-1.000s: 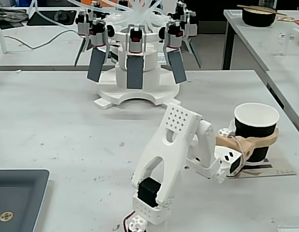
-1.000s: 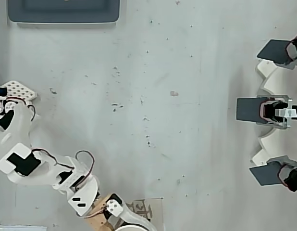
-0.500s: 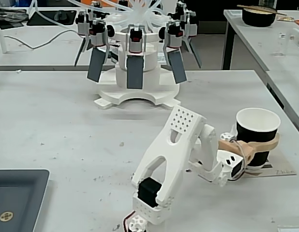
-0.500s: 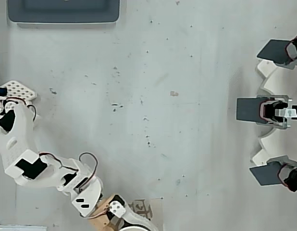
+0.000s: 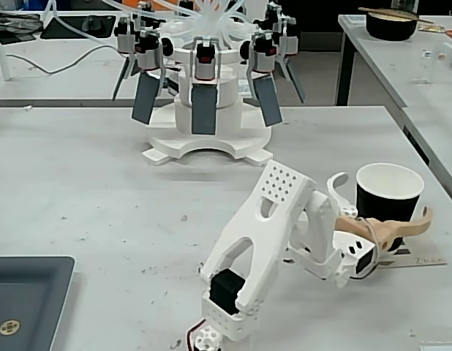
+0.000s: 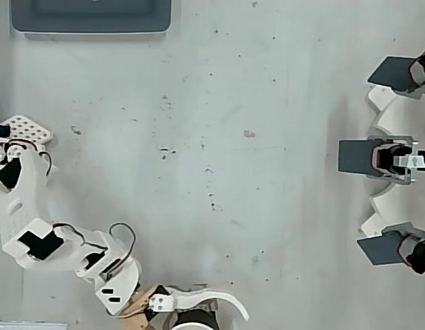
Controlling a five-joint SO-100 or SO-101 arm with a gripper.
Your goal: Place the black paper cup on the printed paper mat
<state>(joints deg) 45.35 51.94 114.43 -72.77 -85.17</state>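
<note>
Black paper cup upright on the printed paper mat, near the right edge of the table in the fixed view.

Gripper spread wide around the cup, white finger behind it, tan finger in front, apparently not pressing the wall. In the overhead view the cup's rim and part of its black wall seen at the bottom edge, under the white finger.

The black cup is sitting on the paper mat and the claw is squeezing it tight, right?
Not quite. The black paper cup does sit on the printed paper mat, but the claw is not squeezing it. The fixed view shows its fingers spread wide, the white one clear of the cup on the left and the tan one curving in front of it.
</note>
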